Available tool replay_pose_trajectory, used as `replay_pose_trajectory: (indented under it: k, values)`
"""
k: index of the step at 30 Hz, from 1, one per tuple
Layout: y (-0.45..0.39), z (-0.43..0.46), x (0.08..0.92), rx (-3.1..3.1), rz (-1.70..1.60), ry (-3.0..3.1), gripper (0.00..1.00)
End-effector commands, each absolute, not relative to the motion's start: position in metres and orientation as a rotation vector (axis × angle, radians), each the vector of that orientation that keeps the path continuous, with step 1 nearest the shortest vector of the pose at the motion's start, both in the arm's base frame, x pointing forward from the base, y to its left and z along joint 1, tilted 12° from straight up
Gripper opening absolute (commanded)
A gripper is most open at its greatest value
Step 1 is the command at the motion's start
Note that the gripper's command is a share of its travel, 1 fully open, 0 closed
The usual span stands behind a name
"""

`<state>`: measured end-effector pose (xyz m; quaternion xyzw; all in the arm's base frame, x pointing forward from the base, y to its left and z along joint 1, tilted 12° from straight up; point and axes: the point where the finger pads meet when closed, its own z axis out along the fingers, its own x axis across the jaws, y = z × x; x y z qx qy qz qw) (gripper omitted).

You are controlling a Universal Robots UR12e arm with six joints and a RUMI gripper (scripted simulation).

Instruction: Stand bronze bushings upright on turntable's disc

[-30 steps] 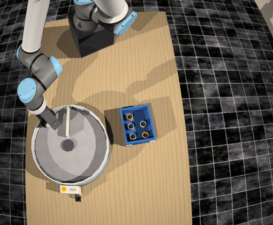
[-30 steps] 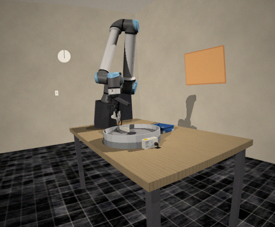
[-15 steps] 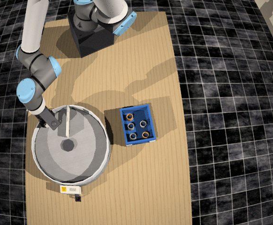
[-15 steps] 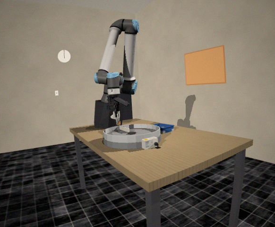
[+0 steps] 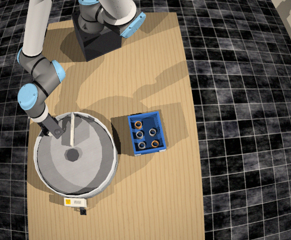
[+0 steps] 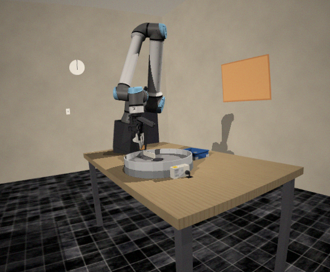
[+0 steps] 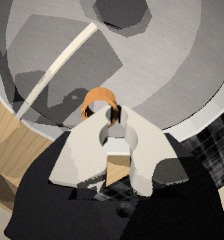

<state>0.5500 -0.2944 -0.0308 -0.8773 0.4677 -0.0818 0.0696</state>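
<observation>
In the wrist view, the gripper (image 7: 114,106) (image 6: 142,147) pinches a bronze bushing (image 7: 99,95) (image 6: 142,147) by its wall at frame center, above the turntable's disc (image 7: 162,65) (image 5: 88,165) (image 6: 168,157), while the top view shows two more bronze bushings in the blue crate (image 5: 161,131) (image 6: 207,153), right of center.

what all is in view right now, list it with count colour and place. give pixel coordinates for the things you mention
bushing in pincer: 1, bronze, above the turntable (image 7: 110,100)
bronze bushings (image 5: 138,125): 2, orange-brown, in the crate
steel bushings (image 5: 152,132): 3, grey, in the crate
crate (image 5: 162,131) (image 6: 199,153): 1, blue, on the table
turntable (image 5: 75,175) (image 6: 159,166) (image 7: 167,65): 1, grey, on the table
divider (image 5: 72,129) (image 6: 149,154) (image 7: 59,62): 1, cream, over the disc
control box (image 5: 75,202) (image 6: 180,170): 1, white, beside the turntable
table (image 5: 150,193) (image 6: 232,178): 1, wooden, on the floor
board (image 6: 246,78): 1, orange, wall
clock (image 6: 76,67): 1, white, wall
arm (image 5: 32,28) (image 6: 155,64): 1, grey-white-blue, over the table
pincer (image 6: 142,146) (image 7: 114,106): 1, pale-fingered, arm's end
</observation>
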Motion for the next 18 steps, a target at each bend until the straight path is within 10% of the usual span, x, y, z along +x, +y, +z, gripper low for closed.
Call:
replay_pose_trajectory:
  k: [1, 18]
  values:
    - [-0.295, -0.03, 0.55, -2.641, -0.248, 1.408, 0.0]
    - [-0.294, -0.055, 0.556, -2.641, -0.248, 1.408, 0.0]
